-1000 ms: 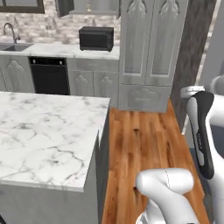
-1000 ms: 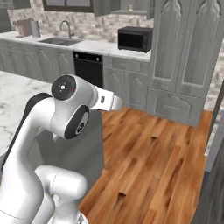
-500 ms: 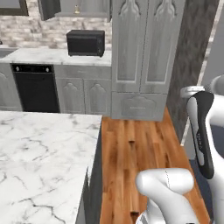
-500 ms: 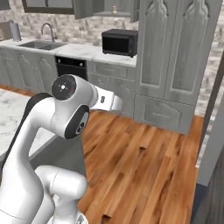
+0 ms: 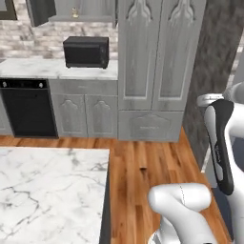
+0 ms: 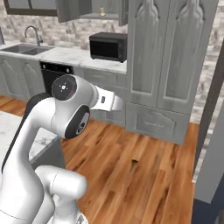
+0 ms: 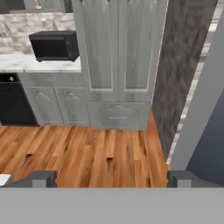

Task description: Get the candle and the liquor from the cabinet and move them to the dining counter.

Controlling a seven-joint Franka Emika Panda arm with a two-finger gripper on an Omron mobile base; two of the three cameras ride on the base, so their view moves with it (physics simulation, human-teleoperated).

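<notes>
The cabinet [image 5: 81, 10] hangs on the wall above the microwave with its doors swung open. On its shelf stands a small tan candle [image 5: 75, 12], which I also make out in the right base view as the candle [image 6: 102, 10] and at the top edge of the hand view as the candle [image 7: 38, 4]. The liquor is out of view. The dining counter [image 5: 47, 190], white grey-veined marble on a grey base, fills the lower left of the left base view. My gripper [image 7: 111, 179] is open with nothing between its fingertips [image 7: 41, 178], far from the cabinet and looking across the wood floor.
A black microwave [image 5: 86, 51] sits on the marble worktop [image 5: 57, 69] against the brick wall. Tall grey panelled doors [image 5: 157, 52] stand right of it, then a dark wall [image 5: 209, 71]. A black oven front [image 5: 26, 107] is low on the left. Wood floor [image 6: 144, 175] lies between.
The whole picture has shifted: the base has driven closer to the cabinet wall, so the microwave and tall doors look larger. The arm's pose and the open gripper are unchanged.
</notes>
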